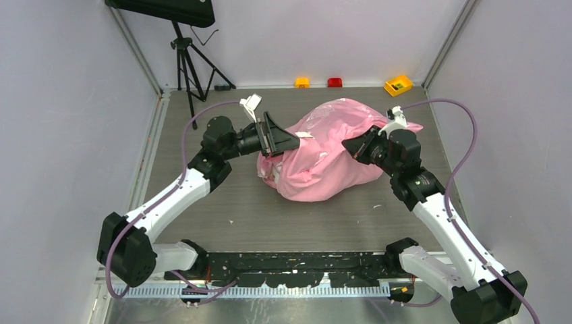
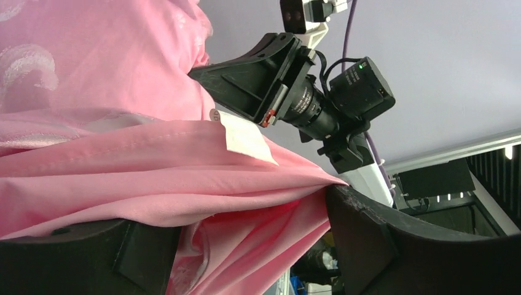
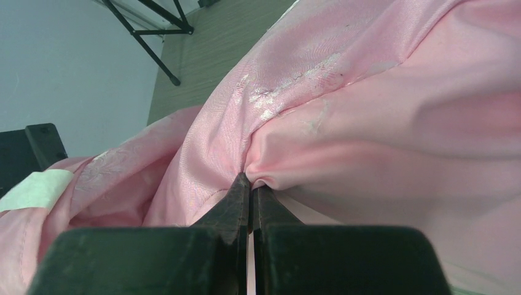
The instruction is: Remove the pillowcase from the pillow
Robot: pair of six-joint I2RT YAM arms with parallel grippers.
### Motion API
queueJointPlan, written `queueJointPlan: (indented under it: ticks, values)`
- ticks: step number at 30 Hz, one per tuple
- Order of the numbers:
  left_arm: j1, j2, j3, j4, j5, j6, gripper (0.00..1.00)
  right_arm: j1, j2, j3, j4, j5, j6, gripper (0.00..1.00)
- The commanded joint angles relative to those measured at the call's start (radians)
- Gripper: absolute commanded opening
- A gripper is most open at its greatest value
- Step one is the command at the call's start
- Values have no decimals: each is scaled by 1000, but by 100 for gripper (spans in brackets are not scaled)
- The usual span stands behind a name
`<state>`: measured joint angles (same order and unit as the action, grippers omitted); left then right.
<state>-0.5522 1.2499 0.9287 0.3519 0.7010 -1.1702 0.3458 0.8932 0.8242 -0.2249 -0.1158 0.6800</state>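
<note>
Left gripper (image 1: pixel 287 140): at the left flank of the bundle; fingers spread wide, clamping nothing, with pink cloth draped across the gap.
Right gripper (image 3: pixel 250 181): near the middle of the bundle; jaws closed tight on a pinched fold of the cloth.
Large shiny pink satin pillowcase with pale rose pattern (image 1: pixel 324 155): heaped mid-table between the two grippers, touching both.
White rectangular fabric label (image 2: pixel 246 138): sewn by a stitched hem, just beside the left fingers.
Pillow: not plainly visible; judged to be inside the sack.
Long axis: the bundle runs from near-left to far-right, with the left gripper at one end of it and the right gripper near its middle.
Governing relation: the hem, and probably the opening, lies on the left gripper's side; the right gripper holds a fold near the middle.
Assessment: stripping calls for a pull along that axis, away from the hem.
Risk: slick satin may slip from a small pinch.
Far edge: black tripod (image 1: pixel 185 61) on the table's left corner.
</note>
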Motion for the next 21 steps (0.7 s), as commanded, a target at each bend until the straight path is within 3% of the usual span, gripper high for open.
queueJointPlan:
  ticks: [1, 5, 8, 11, 14, 19, 21]
  values:
    - [-10, 2, 70, 82, 30, 24, 84, 2, 12, 57, 68, -29, 14, 4]
    - [-11, 121, 179, 45, 7, 24, 82, 2, 9, 44, 74, -42, 30, 4]
    - [-11, 221, 324, -202, -29, 123, 79, 2, 8, 42, 71, -55, 36, 4]
    - [-10, 294, 425, -460, -163, 247, 81, 2, 3, 56, 49, -56, 26, 4]
    - [6, 401, 510, -594, -255, 334, 82, 2, -12, 64, 29, -46, 6, 4]
    - [82, 614, 730, -890, -186, 485, 82, 2, -49, 59, -4, -15, -17, 4]
    - [101, 615, 736, -901, -111, 508, 83, 1, -63, 53, -21, 5, -25, 4]
